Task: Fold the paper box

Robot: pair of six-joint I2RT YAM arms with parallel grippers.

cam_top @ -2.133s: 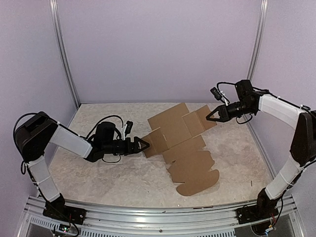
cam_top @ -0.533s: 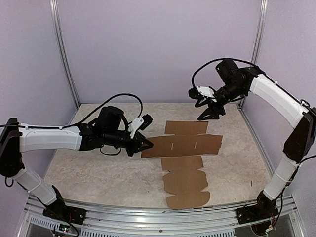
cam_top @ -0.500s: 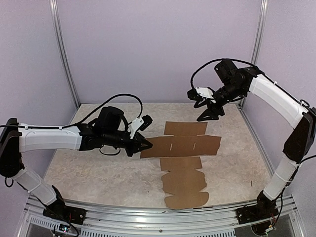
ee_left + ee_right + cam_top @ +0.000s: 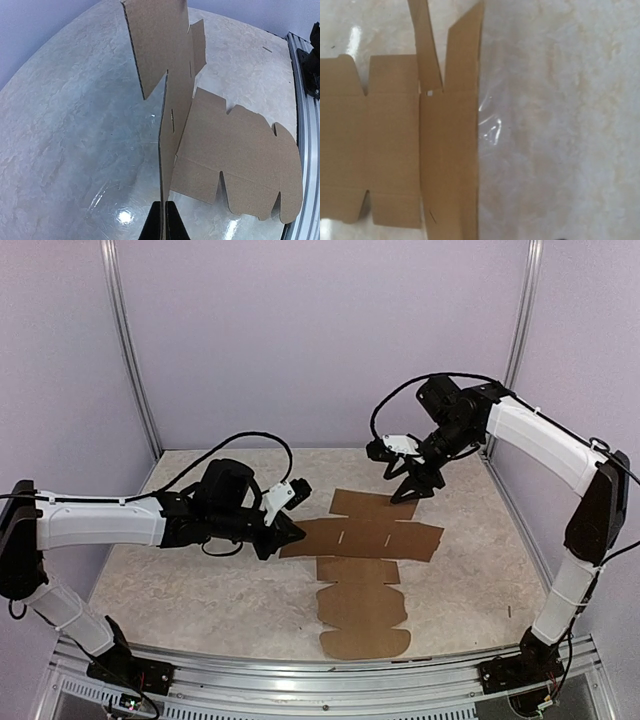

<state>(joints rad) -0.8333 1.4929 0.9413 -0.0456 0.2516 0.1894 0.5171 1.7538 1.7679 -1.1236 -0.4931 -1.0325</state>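
Left gripper (image 4: 287, 533): pressed together on the left end of the paper box (image 4: 365, 538) — the thin cardboard edge is pinched between the two fingertips.
Right gripper (image 4: 411, 490): spread and holding nothing, hanging just above the box's far flap; whether it touches the flap cannot be told.
Paper box: an unfolded brown die-cut sheet, its wide row held up on edge off the table, the near panels lower. A wide row of panels runs left to right, with one flap on its far side. On its near side, a chain of panels ends in a rounded tab.
Slits: two short cuts in the box's wide row.
Table (image 4: 200, 585): pale, marbled and glossy, under the box on all sides.
Left arm: stretched low towards the box from its left.
Right arm: arched high from the box's right — coming down over its far side.
Rail (image 4: 300, 672): aluminium, on the near side of the box, carrying both arm bases.
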